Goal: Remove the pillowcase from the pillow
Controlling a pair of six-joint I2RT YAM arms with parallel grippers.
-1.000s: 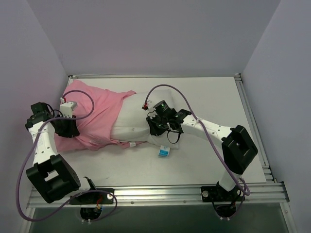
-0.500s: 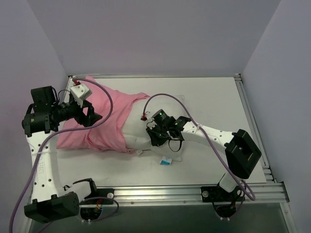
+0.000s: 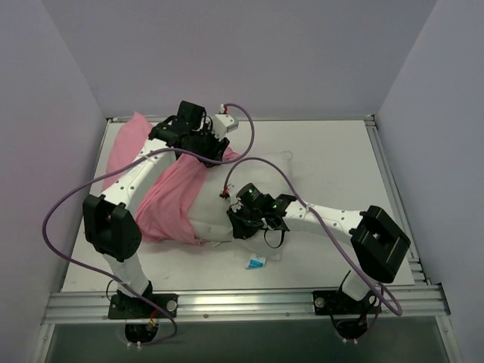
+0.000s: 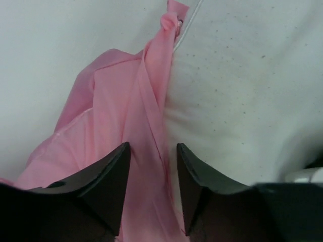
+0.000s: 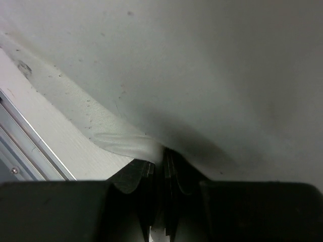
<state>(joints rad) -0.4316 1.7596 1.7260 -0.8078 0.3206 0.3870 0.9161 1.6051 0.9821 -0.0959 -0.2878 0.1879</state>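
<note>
The white pillow (image 3: 261,181) lies in the middle of the table, its left part still inside the pink pillowcase (image 3: 162,200). A small blue-white tag (image 3: 257,262) sticks out at its near edge. My left gripper (image 3: 217,151) is open over the pillowcase's bunched far edge. In the left wrist view the gripper (image 4: 153,154) straddles a fold of the pink pillowcase (image 4: 121,121), with the bare pillow (image 4: 242,91) to the right. My right gripper (image 3: 246,221) is shut on the pillow's near edge. In the right wrist view the gripper (image 5: 164,162) pinches a fold of white pillow fabric (image 5: 126,143).
The white table (image 3: 340,151) is walled at the back and both sides. An aluminium rail (image 3: 249,302) runs along the near edge. Purple cables (image 3: 68,208) loop from both arms over the pillow and the table's left side.
My left arm has swung from the left side to the back middle, over the pillowcase's edge. The pillowcase has shifted a little rightward, baring no more pillow. My right gripper keeps its hold.
</note>
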